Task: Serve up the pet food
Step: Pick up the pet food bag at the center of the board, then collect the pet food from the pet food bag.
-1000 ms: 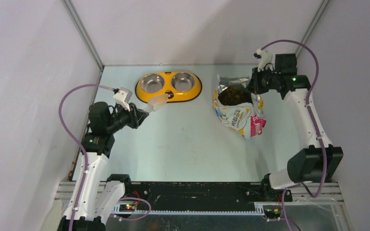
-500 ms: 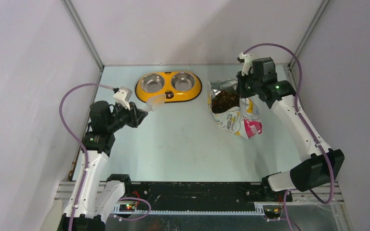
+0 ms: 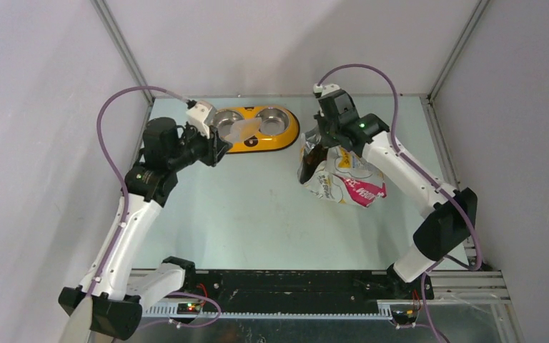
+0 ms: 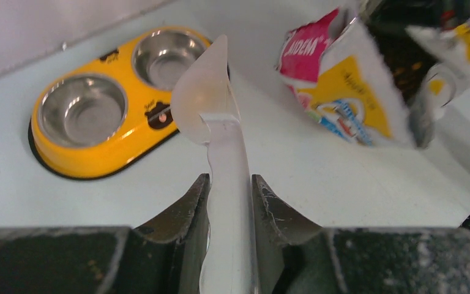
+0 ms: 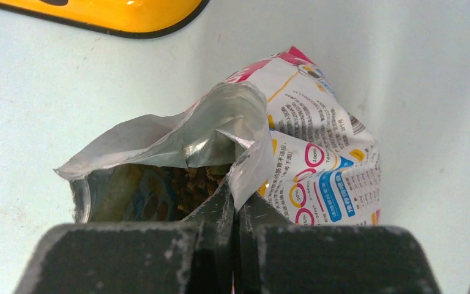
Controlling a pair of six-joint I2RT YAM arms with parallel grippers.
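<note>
Clamping the handle of a translucent plastic scoop (image 4: 205, 98) in the left tool (image 4: 229, 180), cup raised and, from above, overlapping the near rim of the yellow double-bowl feeder (image 3: 286, 136) at the far side of the pale surface (image 3: 257, 207). Pinching the foil lip of the opened cat-food bag (image 5: 318, 153) tight in the right tool (image 5: 232, 196). Showing brown kibble (image 5: 199, 177) inside the bag's mouth, just right of the feeder.

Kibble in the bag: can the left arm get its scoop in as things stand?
Probably yes. The right end effector pinches the rim of the bag, holding its mouth open with kibble showing inside. The left end effector grips the scoop, and only the feeder's right bowl and open table lie between scoop and bag.
</note>
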